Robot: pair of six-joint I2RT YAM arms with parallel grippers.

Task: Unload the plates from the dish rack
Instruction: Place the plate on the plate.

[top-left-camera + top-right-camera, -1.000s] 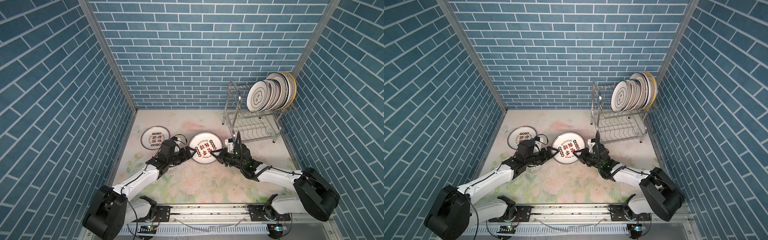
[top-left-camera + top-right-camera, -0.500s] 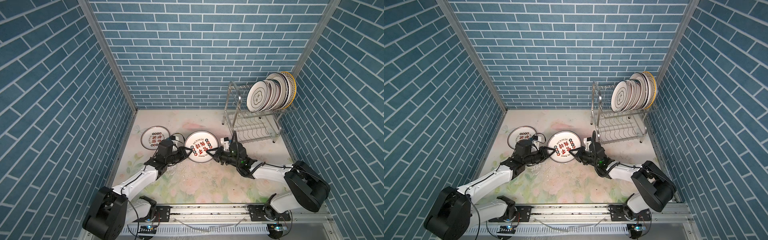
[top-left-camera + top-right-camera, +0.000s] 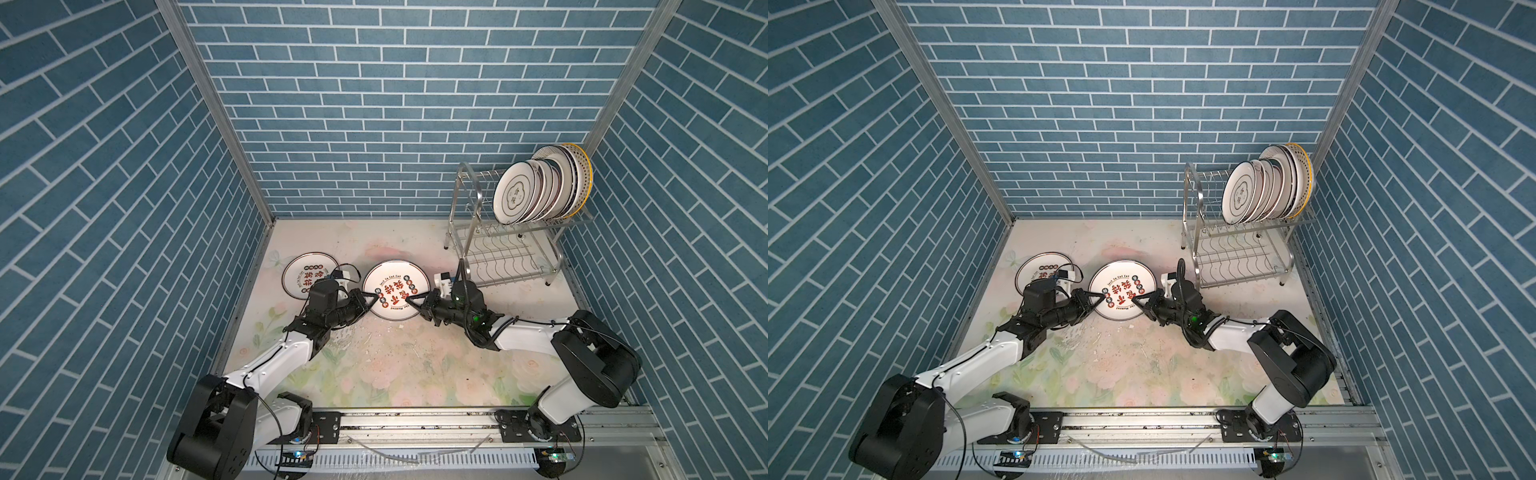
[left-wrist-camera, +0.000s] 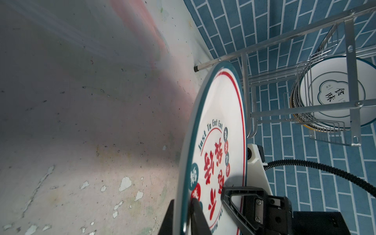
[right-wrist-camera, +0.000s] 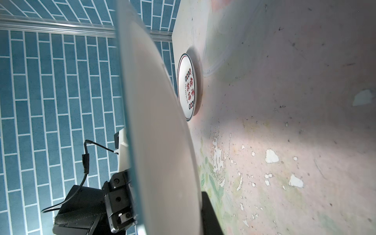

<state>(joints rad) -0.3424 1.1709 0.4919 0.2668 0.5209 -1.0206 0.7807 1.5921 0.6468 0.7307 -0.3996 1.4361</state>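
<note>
Plate (image 3: pixel 395 276) centre frame, gripped both ways: left claw (image 3: pixel 371 296) pinching its left rim, right claw (image 3: pixel 410 298) pinching its right rim; dish rack (image 3: pixel 511 251) upper right.

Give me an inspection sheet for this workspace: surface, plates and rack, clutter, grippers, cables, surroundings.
Surface: floral mat, worn, with flaked patches.
Job's things: dish rack in the back right corner; stack of plates upright on its upper tier, lower tier empty; flat plate lying on the mat; held plate between the arms.
Clutter: pale flecks on the mat; loose or worn print, cannot tell.
Grippers: left gripper and right gripper, jaws shut on opposite rims of the held plate.
Cables: black corrugated cable on the right wrist; thin black lead on the left wrist.
Surroundings: blue brick walls on three sides; rail in front.
</note>
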